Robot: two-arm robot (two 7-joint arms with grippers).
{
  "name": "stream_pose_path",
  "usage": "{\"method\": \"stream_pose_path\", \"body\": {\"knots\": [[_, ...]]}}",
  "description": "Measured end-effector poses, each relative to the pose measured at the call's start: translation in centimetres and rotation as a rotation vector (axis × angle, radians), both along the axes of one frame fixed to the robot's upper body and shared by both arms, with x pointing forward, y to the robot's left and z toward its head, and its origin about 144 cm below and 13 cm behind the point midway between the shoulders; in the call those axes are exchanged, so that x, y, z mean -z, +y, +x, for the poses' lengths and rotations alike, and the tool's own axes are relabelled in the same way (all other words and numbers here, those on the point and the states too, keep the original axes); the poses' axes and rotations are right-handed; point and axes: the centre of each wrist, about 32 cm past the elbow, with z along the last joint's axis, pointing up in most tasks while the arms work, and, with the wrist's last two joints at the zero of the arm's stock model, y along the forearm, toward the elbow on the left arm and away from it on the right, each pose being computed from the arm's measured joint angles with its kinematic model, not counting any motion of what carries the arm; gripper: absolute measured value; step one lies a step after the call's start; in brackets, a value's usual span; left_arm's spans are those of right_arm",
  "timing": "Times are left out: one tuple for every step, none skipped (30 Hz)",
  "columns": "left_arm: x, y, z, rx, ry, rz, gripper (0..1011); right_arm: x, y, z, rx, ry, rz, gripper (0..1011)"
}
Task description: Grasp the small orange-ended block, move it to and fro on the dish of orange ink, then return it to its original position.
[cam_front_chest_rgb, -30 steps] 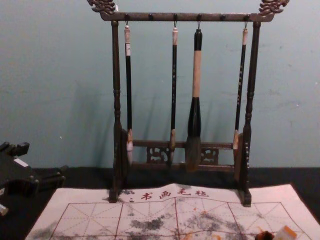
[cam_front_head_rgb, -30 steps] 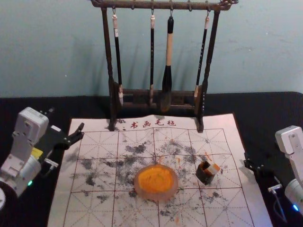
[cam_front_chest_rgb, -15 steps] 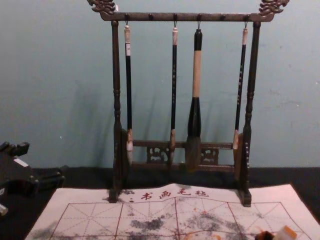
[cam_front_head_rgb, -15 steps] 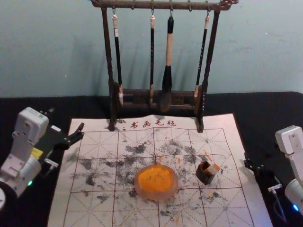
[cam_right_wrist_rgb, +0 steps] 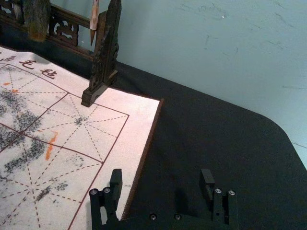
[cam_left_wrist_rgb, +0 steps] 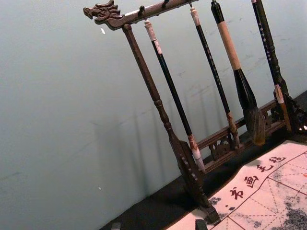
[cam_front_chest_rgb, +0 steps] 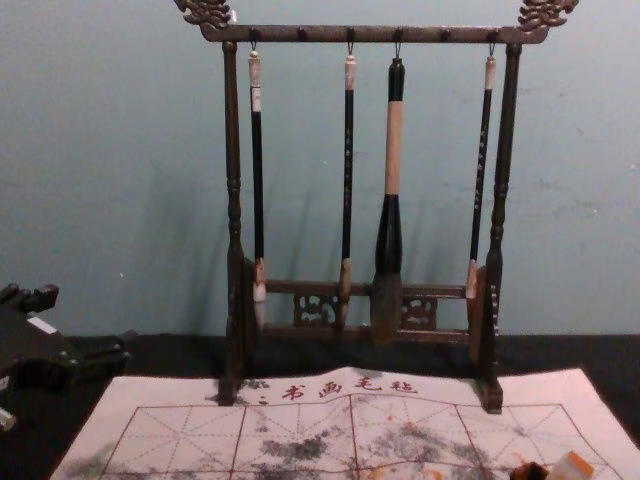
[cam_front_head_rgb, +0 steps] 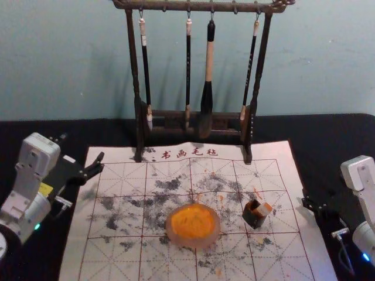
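The small pale block with an orange end leans up out of a dark little holder, right of the round dish of orange ink on the mat. In the chest view, the block pokes in at the lower right. My left gripper is open beyond the mat's left edge, far from the block; its tips barely enter the left wrist view. Off the mat's right side is my right gripper, nearer the block but apart from it. The right wrist view has that gripper open, holding nothing.
A dark wooden rack with several hanging brushes stands at the mat's far edge, before the wall. The ink-stained white mat lies on a black table. Bare mat separates dish and holder.
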Motion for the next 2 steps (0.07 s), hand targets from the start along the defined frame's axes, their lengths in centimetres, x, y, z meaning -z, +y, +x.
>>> {"method": "stream_pose_path", "body": {"knots": [[0.00,0.00,0.00,0.000,0.000,0.000,1001,0.00,0.00,0.00,0.000,0.000,0.000,1000],[0.00,0.00,0.00,0.000,0.000,0.000,1001,0.00,0.00,0.00,0.000,0.000,0.000,1000]]}}
